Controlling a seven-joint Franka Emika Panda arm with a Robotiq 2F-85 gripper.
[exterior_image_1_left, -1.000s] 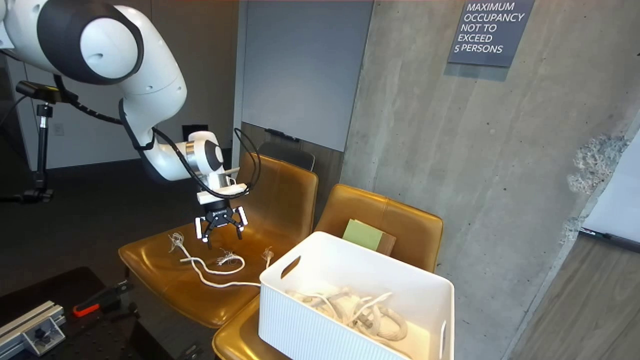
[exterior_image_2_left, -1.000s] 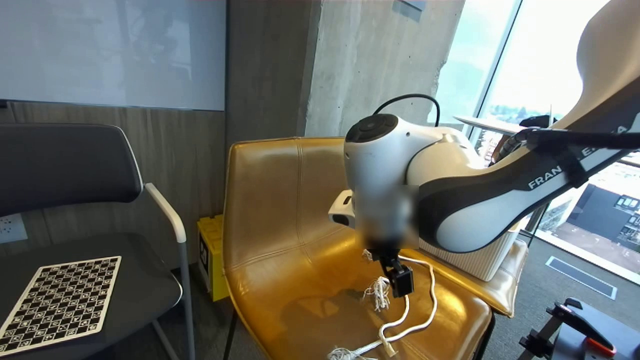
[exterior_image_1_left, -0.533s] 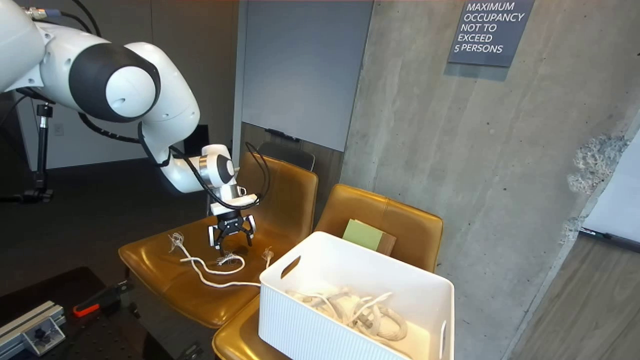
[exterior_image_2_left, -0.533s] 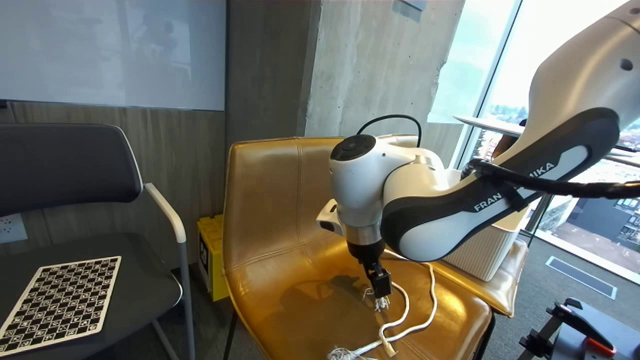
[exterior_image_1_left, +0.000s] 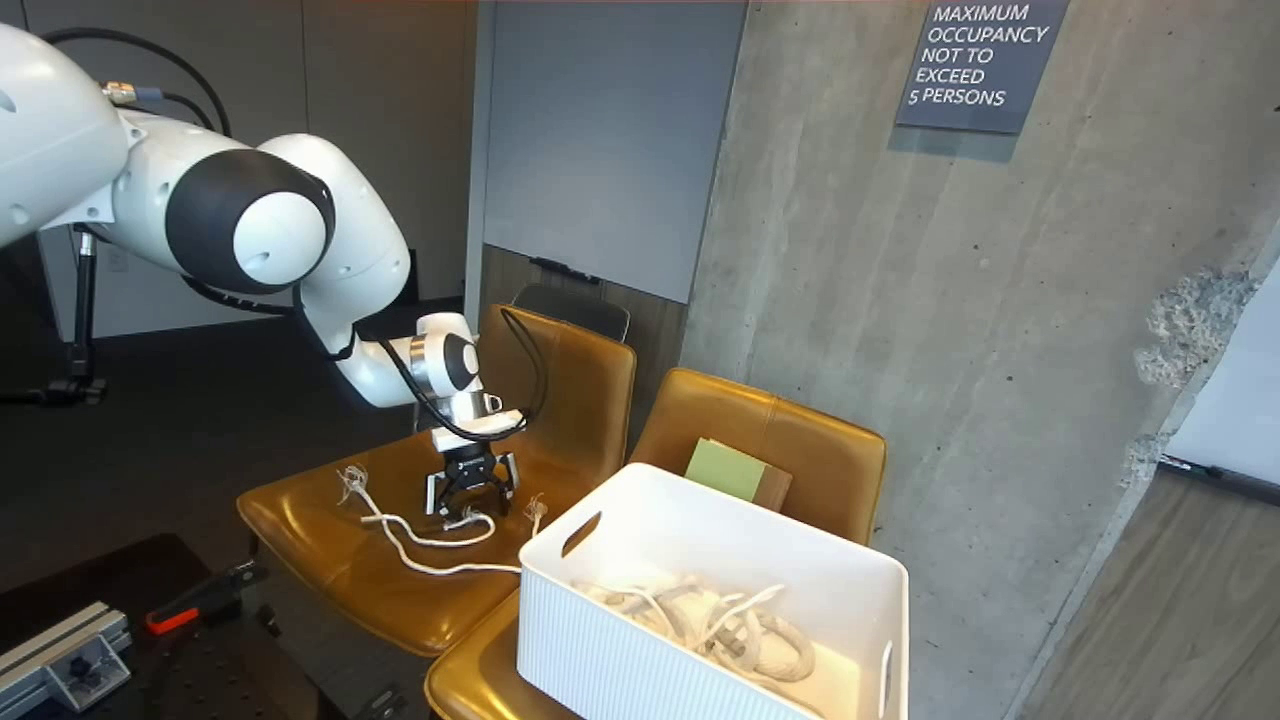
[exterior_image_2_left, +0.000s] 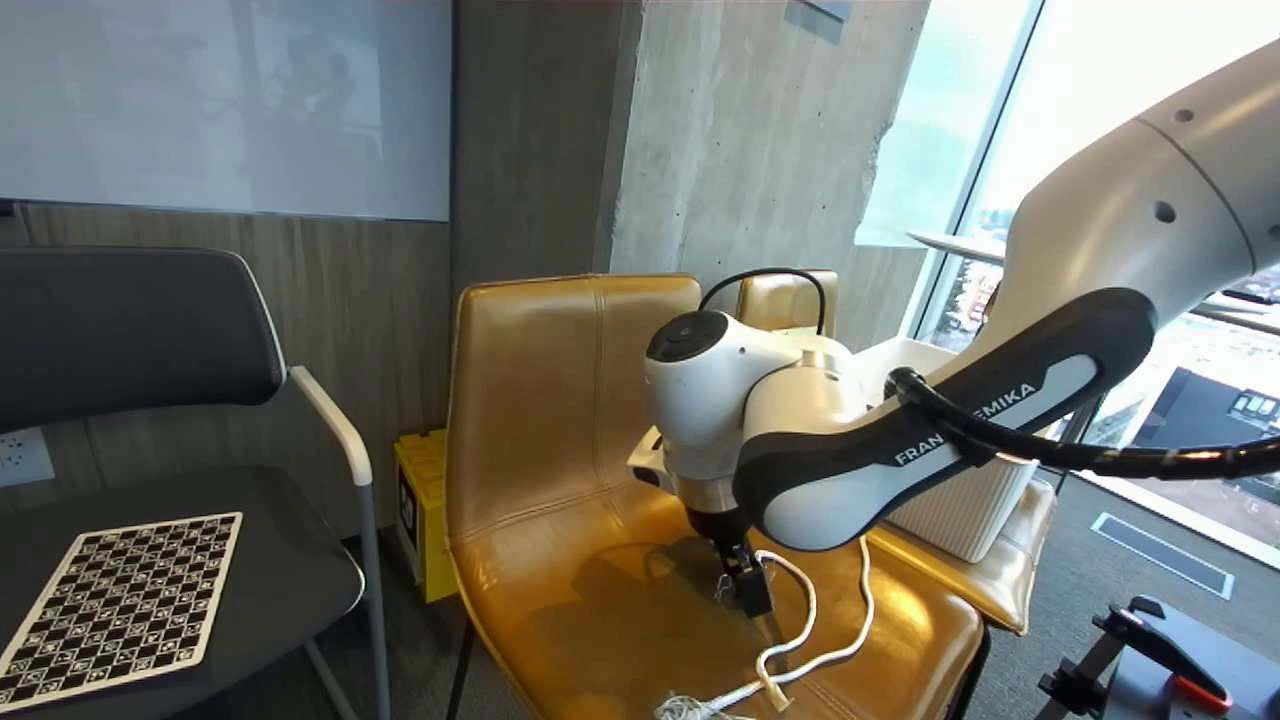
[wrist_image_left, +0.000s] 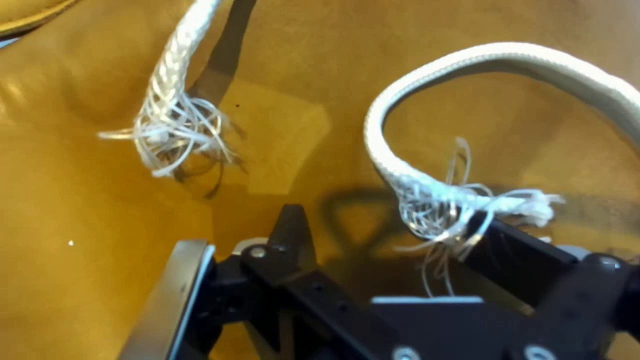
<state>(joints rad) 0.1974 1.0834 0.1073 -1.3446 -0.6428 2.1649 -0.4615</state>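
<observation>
My gripper is open and low over the tan leather chair seat. In the wrist view a white rope curls round to a frayed end, which lies across the tip of the right finger. Loose strands hang into the gap, and the left finger stands well apart from the rope. A second frayed end rests on the leather farther off. In an exterior view the gripper is down at the rope's curl. The fingers partly hide that end in both exterior views.
A white bin with tangled rope stands on the neighbouring chair, in front of a green book. The chair's backrest rises beside the arm. A dark chair bears a patterned board. A yellow box stands on the floor.
The arm has come down and my gripper has moved from above the seat to the rope's frayed end. The bin and the chairs have stayed where they were.
</observation>
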